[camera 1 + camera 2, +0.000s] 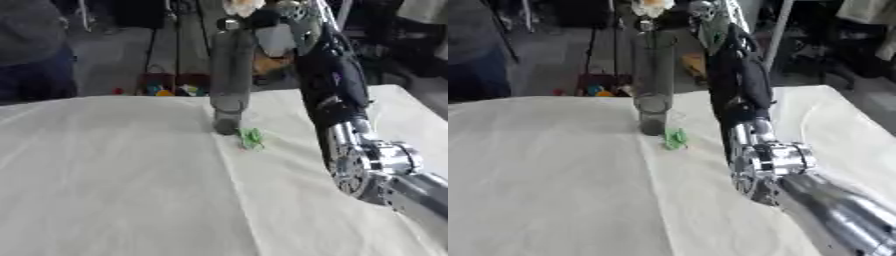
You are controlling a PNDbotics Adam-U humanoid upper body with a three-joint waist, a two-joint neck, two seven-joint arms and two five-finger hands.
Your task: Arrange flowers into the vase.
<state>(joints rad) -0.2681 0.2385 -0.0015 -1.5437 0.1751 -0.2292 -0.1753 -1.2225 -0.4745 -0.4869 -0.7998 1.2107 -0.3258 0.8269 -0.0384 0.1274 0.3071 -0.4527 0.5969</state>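
Note:
A tall grey vase [230,75] stands upright near the far middle of the white cloth-covered table [105,175]. Just above its mouth sits a flower with a pale bloom [241,6]. My right arm rises from the lower right. My right hand [278,21] is at the vase's mouth, right of the bloom, with its fingers closed around the flower's stem. The stem is hidden. A small green sprig of leaves [252,138] lies on the cloth by the vase's base, on its right. My left hand does not show.
My right forearm [750,150] with its silver joint crosses the table's right half, close to the vase. Beyond the far table edge are colourful small things on the floor [166,90], stands and a person [35,50] at the far left.

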